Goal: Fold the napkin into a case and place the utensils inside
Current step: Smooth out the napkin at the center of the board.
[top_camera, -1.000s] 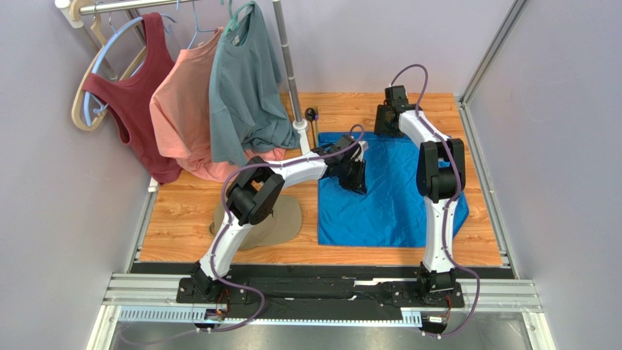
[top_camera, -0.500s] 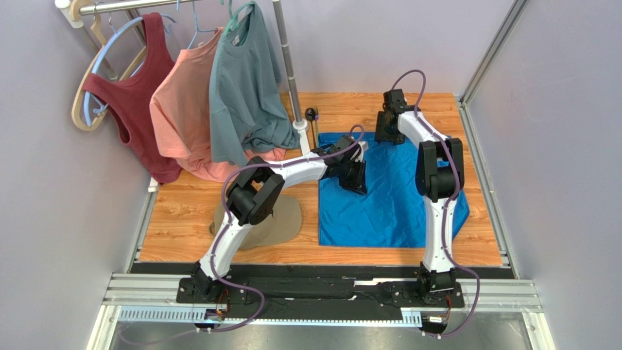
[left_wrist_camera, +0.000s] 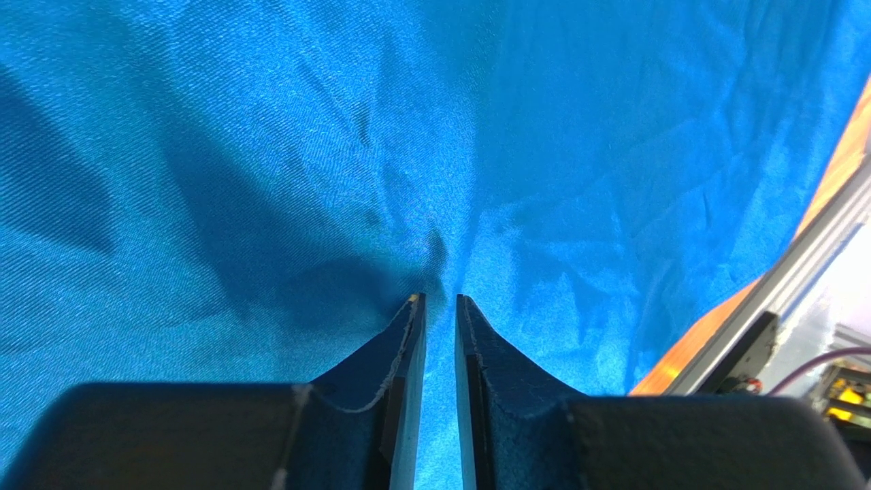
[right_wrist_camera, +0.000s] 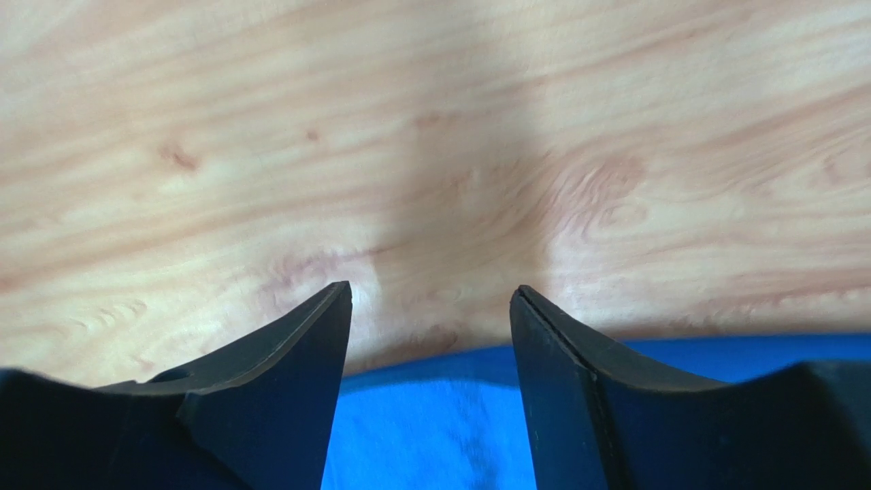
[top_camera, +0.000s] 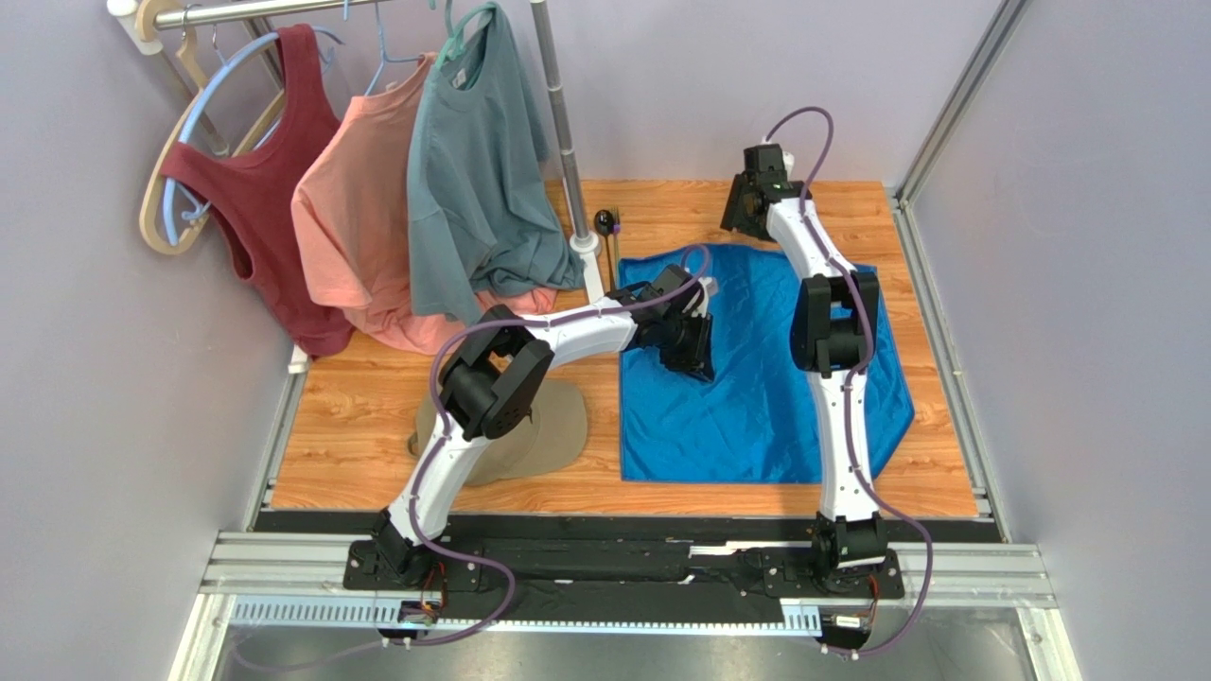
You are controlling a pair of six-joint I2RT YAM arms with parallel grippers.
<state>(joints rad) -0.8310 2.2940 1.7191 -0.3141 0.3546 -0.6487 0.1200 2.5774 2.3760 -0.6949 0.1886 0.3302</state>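
Note:
The bright blue napkin [top_camera: 739,383] lies spread flat on the right half of the wooden table, not folded into a case. My left gripper [top_camera: 692,348] stands on its left part. In the left wrist view the jaws are almost together on a small pucker of napkin [left_wrist_camera: 562,153], with creases running to the left gripper [left_wrist_camera: 438,298]. My right gripper [top_camera: 739,206] hovers open over the far edge. The right wrist view shows the right gripper [right_wrist_camera: 429,293] empty, above bare wood and the napkin's edge [right_wrist_camera: 429,429]. One of the utensils, a dark spoon [top_camera: 610,234], lies by the napkin's far left corner.
A clothes rack's pole [top_camera: 566,142] stands at the back left, with a grey-teal shirt [top_camera: 476,170], a pink top [top_camera: 356,227] and a red top [top_camera: 263,170] hanging from it. A tan cap [top_camera: 547,433] lies left of the napkin. Metal rails edge the table on the right [top_camera: 938,327].
My right gripper has let go of the napkin's far edge, opened wider and drawn back. The napkin's far right part now lies spread farther out. The left gripper has not moved.

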